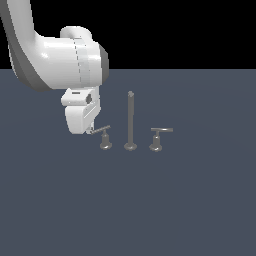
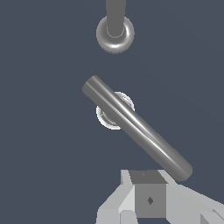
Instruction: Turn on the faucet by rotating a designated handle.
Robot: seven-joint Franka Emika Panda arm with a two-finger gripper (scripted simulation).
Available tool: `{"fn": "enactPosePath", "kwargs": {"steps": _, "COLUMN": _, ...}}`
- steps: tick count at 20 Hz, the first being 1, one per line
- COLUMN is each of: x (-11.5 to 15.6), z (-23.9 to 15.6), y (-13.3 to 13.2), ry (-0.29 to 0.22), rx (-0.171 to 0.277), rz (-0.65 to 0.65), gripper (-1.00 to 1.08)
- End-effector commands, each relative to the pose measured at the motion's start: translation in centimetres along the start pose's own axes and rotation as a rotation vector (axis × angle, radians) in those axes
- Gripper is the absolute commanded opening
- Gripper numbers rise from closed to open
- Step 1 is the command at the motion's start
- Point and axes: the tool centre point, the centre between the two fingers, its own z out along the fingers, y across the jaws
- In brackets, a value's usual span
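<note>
The faucet is a small grey metal set on the dark floor, with a tall thin post (image 1: 130,120) in the middle. The handle (image 1: 103,131) stands to the exterior view's left of the post, its short bar jutting left from a flared stem. My gripper (image 1: 90,131) hangs low at the free end of that bar, mostly hidden under the white hand. In the wrist view the handle's bar (image 2: 135,127) runs diagonally over its round stem. Its end lies right next to my gripper (image 2: 148,192), whose fingers show no gap and hold nothing. The post's round foot (image 2: 115,35) lies beyond.
A mirror-image handle (image 1: 159,137) stands on the exterior view's right of the post, its bar jutting right. The dark grey floor (image 1: 150,210) stretches flat all around. My white arm (image 1: 60,60) reaches in from the exterior view's upper left.
</note>
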Motion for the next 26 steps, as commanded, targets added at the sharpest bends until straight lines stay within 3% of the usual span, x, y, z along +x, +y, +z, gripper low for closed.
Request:
{"fn": "enactPosePath", "kwargs": {"steps": 1, "x": 0.7, "z": -0.1, "y": 1.3, "ry": 0.009, "rx": -0.012, "rz": 0.004, "gripper": -1.00}}
{"fn": "enactPosePath", "kwargs": {"steps": 3, "x": 0.0, "z": 0.0, "y": 0.8, "ry": 0.002, "rx": -0.005, "rz": -0.002, "gripper": -1.00}}
{"fn": "enactPosePath", "kwargs": {"steps": 15, "x": 4.0, "z": -0.1, "y": 3.4, "ry": 0.009, "rx": -0.013, "rz": 0.003, "gripper": -1.00}}
{"fn": "enactPosePath", "kwargs": {"steps": 16, "x": 4.0, "z": -0.1, "y": 3.4, "ry": 0.009, "rx": -0.013, "rz": 0.003, "gripper": -1.00}}
{"fn": "enactPosePath", "kwargs": {"steps": 17, "x": 2.2, "z": -0.1, "y": 3.3, "ry": -0.002, "rx": -0.007, "rz": -0.020, "gripper": -1.00}}
{"fn": "enactPosePath", "kwargs": {"steps": 26, "x": 7.9, "z": -0.1, "y": 2.4, "ry": 0.009, "rx": -0.013, "rz": 0.003, "gripper": -1.00}}
